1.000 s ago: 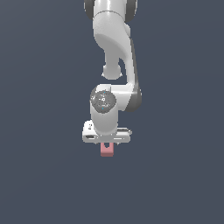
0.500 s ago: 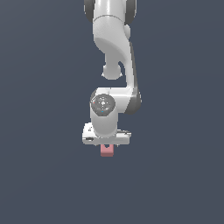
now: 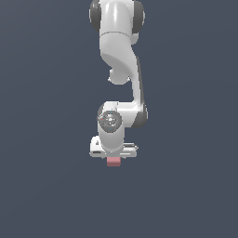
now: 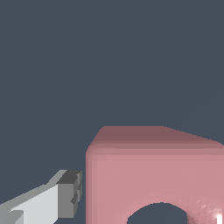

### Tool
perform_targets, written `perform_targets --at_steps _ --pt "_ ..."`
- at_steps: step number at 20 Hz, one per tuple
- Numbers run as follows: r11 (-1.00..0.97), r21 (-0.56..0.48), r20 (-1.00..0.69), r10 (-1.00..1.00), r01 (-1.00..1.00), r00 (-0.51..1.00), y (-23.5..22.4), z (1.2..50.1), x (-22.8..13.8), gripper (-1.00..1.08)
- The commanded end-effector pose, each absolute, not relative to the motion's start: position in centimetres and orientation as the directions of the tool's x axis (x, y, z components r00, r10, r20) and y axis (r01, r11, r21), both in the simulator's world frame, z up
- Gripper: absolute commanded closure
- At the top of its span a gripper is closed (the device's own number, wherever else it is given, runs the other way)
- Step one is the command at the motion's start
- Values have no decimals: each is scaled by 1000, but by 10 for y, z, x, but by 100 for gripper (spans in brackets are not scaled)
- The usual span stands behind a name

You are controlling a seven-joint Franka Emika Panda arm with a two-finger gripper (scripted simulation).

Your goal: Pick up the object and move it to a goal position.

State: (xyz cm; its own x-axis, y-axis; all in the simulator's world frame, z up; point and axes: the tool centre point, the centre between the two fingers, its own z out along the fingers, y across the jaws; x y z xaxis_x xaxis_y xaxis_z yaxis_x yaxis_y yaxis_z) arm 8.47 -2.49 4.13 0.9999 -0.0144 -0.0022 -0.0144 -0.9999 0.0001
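Observation:
The object, a small pink-red block (image 3: 113, 161), sits directly under my white gripper (image 3: 113, 156) in the exterior view, and only its lower part shows below the hand. In the wrist view the block (image 4: 153, 175) fills the near field, with its curved notch at the edge of the picture. One grey-tipped finger (image 4: 68, 194) stands beside the block's side with a thin gap between them. The other finger is out of the picture. The jaws are open around the block and do not touch it.
The white arm (image 3: 122, 69) rises from the gripper to the top of the exterior view. All around is a plain dark grey-blue surface (image 3: 46, 186), with no other objects or edges in view.
The gripper has come down lower over the block, which now shows less below the hand. The block has stayed in place.

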Motion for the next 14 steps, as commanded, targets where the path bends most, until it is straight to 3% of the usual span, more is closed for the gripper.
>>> perform_targets --at_steps 1,3,4,14 --pt "-1000 0 0 -14 -14 1000 -25 39 86 -92" --pt "-1000 0 0 -14 -14 1000 -25 40 87 -92" --pt "-1000 0 0 -14 -14 1000 -25 40 87 108" --pt "-1000 0 0 -14 -14 1000 -25 40 87 108"
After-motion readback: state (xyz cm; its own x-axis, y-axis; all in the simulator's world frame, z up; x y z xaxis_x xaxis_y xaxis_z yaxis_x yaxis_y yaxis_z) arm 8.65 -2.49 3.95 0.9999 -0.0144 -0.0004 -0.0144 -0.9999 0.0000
